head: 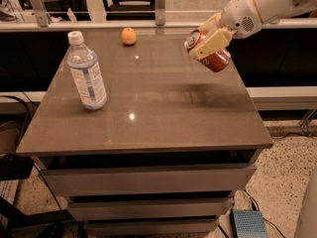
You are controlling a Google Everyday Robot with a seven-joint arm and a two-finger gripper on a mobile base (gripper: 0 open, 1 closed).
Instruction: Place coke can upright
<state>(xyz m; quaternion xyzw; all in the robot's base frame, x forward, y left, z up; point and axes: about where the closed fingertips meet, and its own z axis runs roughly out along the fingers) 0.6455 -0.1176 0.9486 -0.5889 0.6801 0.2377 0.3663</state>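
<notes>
The red coke can (214, 59) hangs tilted in the air above the right part of the brown table (148, 128), its silver top pointing up and to the left. My gripper (209, 42) is shut on the coke can, its cream fingers (210, 42) clamped across the can's upper side. The white arm reaches in from the upper right. The can's shadow lies on the table surface below it.
A clear plastic water bottle (86, 72) stands upright on the left part of the table. A small orange fruit (129, 35) sits near the far edge. A metal rail runs behind the table. Drawers are below the top.
</notes>
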